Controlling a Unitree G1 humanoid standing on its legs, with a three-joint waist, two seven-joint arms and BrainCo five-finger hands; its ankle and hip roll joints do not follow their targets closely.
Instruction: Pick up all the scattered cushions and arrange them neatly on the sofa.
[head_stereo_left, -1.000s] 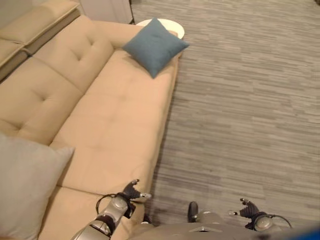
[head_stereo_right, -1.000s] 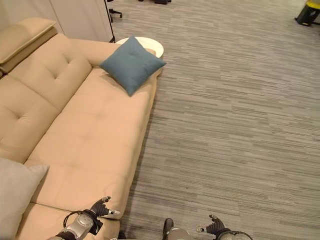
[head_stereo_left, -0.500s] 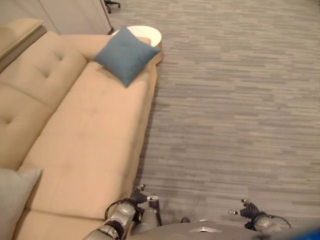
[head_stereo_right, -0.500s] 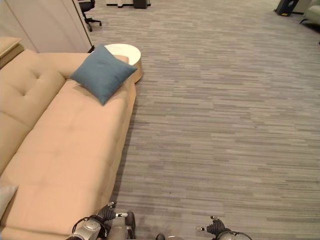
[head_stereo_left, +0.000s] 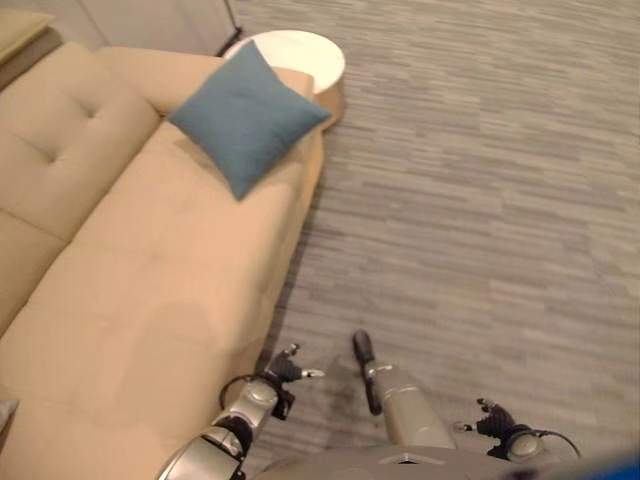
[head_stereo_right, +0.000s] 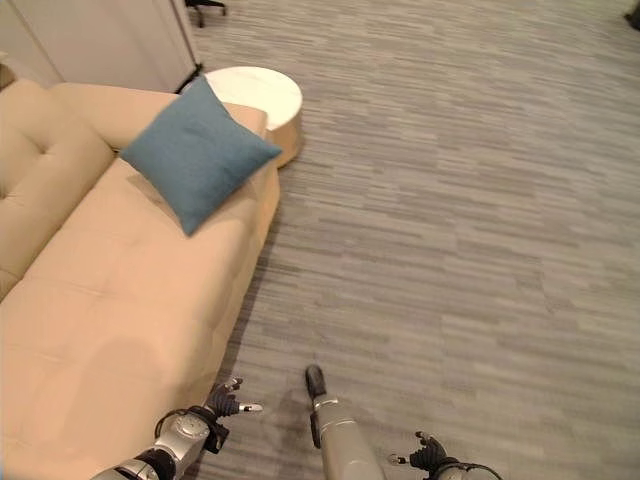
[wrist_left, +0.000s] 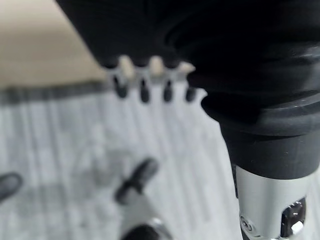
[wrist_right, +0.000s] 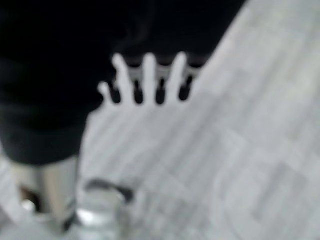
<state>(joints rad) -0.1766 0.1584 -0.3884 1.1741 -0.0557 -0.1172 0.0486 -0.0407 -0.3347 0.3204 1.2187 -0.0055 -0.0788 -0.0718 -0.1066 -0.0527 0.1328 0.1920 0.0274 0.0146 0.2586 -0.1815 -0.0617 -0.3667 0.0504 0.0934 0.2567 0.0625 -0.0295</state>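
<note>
the left robot hand (head_stereo_left: 283, 368) hangs low at the bottom of the frame, just off the front edge of the sofa (head_stereo_left: 120, 290), its fingers straight and apart and holding nothing; its own wrist view shows the dark tips in a loose row over the floor (head_stereo_right: 450, 220). the right robot hand (head_stereo_right: 428, 458) sits at the lower right of the frame, fingers likewise spread and empty, above bare floor. both seem carried at rest rather than reaching, which fits a robot walking alongside the sofa and not yet at a cushion. the blue cushion (head_stereo_left: 244, 118) is at the upper left of the frame, tilted on one corner like a diamond, leaning against the far armrest with its lower point on the seat. it is already on the sofa, though propped askew, so it may want straightening rather than picking up. just beyond that armrest stands a small round white side table (head_stereo_right: 258, 87), touching or very near the sofa's end. the grey striped floor in view carries no cushion, so my guess is the next job is to go and find one elsewhere.
</note>
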